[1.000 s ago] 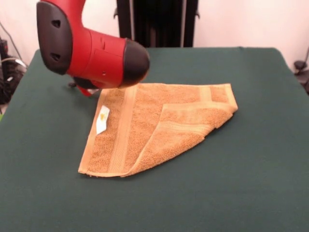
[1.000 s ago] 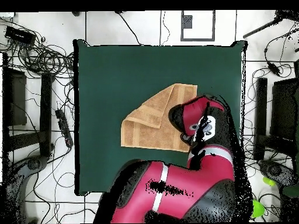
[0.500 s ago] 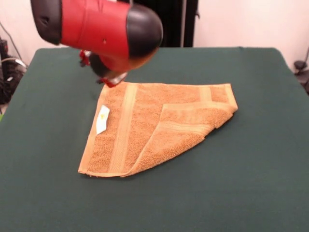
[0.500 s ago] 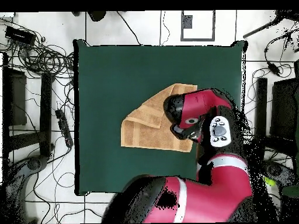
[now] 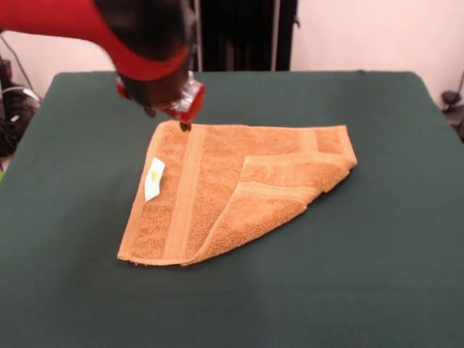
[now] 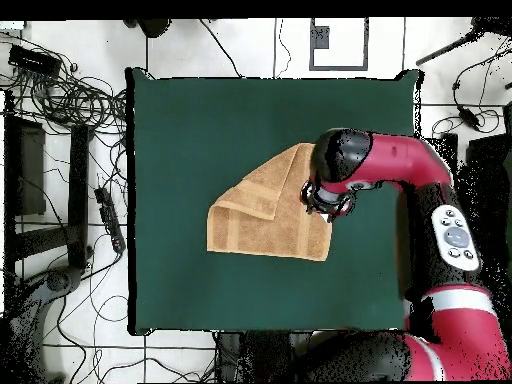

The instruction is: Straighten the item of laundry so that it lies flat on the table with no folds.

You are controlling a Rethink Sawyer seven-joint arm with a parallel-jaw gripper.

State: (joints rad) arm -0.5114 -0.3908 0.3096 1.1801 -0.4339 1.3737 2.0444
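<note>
I have the tool [image 5: 185,125] right over the far left corner of the towel [image 5: 217,196]; its jaws stand open. The towel lies mid-tabletop [image 5: 377,239], one corner folded diagonally back over itself, white tag [image 5: 154,179] near its left edge.

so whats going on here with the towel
A red robot arm is working on a tan-orange towel lying on a green table. The towel is not flat: one corner is folded over onto the rest. The pincer hangs right at the towel's far corner, near the white tag, without holding anything that shows.
</note>
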